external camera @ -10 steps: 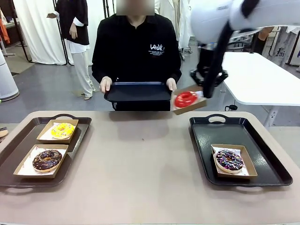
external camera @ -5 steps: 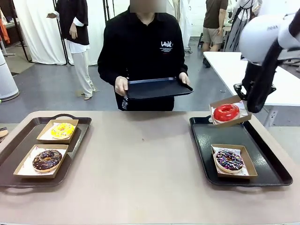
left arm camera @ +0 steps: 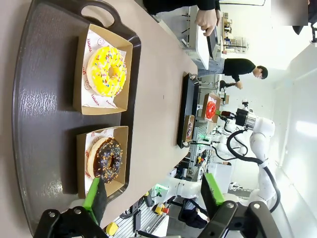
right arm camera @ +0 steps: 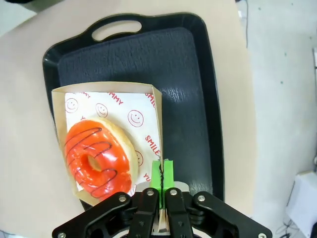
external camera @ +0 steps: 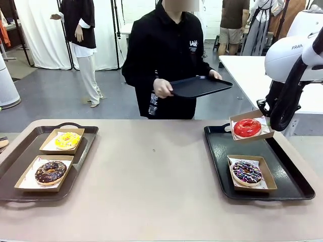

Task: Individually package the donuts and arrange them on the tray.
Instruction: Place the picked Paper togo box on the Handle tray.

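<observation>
Scanning from your left: a dark brown tray [external camera: 81, 151] sits on the counter [external camera: 151, 181] at the left edge, carrying two shallow cardboard boxes. The far box [external camera: 48, 146] holds the yellow-iced donut [external camera: 67, 140] with sprinkles; the near box [external camera: 25, 184] holds the chocolate-glazed donut [external camera: 50, 172]. In the left wrist view you see the left pincer [left arm camera: 153, 193] hanging over that tray's near end, its green pads spread wide apart with nothing between them.

Mid-counter is bare tan surface. Beyond its far edge a person in black stands holding a spare black tray [external camera: 199, 85] in both hands [external camera: 162, 88], tilted, well clear of the counter.

At your right, a black tray [external camera: 287, 176] with a handle cut-out lies on the counter. A box [external camera: 267, 181] on its near half holds the dark sprinkled donut [external camera: 246, 171]. Above the tray's far end the right pincer [external camera: 268, 121] pinches one wall of a third box [external camera: 252, 135], pads closed on the cardboard edge. That box hangs tilted, not resting on the tray. Its white liner is printed with red smiley faces. Inside lies the red-iced donut [right arm camera: 100, 158], glossy, with thin dark drizzle lines across the icing.

A white table [external camera: 252, 75] stands behind the right arm.
</observation>
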